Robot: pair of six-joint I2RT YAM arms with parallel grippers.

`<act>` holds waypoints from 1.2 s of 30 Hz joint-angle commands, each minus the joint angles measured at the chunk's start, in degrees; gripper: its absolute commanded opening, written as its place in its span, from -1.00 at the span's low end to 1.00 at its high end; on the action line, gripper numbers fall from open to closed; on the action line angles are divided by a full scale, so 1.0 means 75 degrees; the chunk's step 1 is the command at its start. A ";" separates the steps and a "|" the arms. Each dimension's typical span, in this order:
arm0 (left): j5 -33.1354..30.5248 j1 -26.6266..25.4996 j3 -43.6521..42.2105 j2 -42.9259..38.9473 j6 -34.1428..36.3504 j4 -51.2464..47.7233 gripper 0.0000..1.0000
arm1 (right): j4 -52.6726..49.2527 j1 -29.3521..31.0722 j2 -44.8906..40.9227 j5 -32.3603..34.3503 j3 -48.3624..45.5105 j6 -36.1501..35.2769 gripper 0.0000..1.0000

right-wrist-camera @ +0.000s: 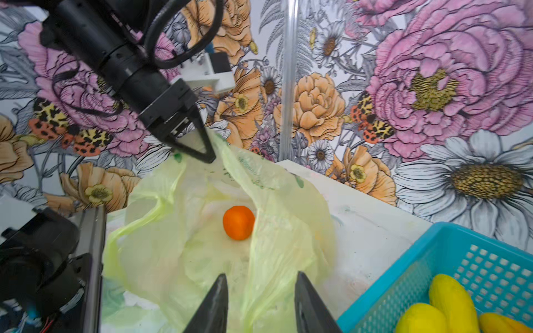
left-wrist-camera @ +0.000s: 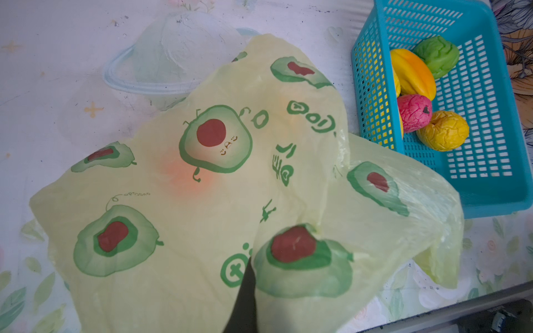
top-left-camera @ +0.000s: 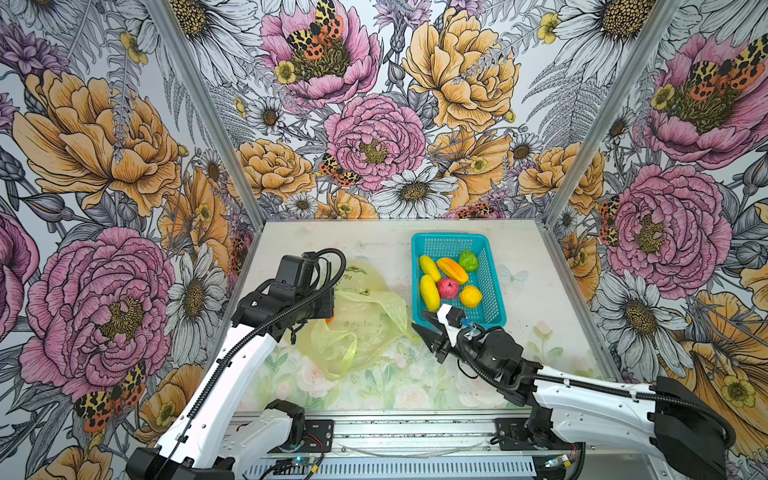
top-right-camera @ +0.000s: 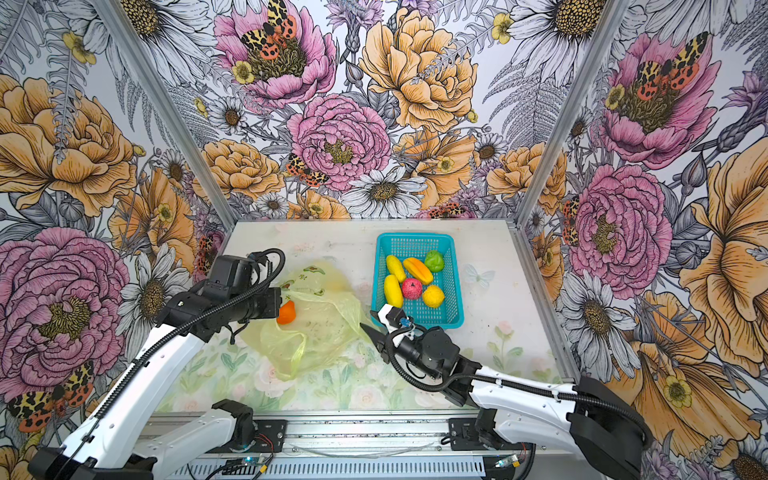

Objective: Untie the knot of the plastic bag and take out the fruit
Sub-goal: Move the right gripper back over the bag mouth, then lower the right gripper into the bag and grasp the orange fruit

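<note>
Your right pincer (right-wrist-camera: 262, 274) stands half open, tapered black fingers (right-wrist-camera: 216, 302) just short of the thin, crinkly yellow-green bag (right-wrist-camera: 187, 245). Your left pincer (right-wrist-camera: 206, 152) is clenched on its lifted rim; a round orange (right-wrist-camera: 238, 222) lies inside, the teal mesh basket (right-wrist-camera: 432, 259) near.

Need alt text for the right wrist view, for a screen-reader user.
An orange toy fruit lies inside the opened yellow-green plastic bag, whose far edge the left gripper pinches and holds up. The right gripper fills the foreground, jaws apart just short of the bag's near edge, and a teal basket holding yellow fruit stands beside the bag.
</note>
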 commanded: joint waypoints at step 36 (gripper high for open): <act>-0.1179 -0.2206 0.1876 0.0385 0.0153 -0.0422 -1.00 | 0.2630 0.0643 0.8310 0.1448 0.4550 0.1229 0.58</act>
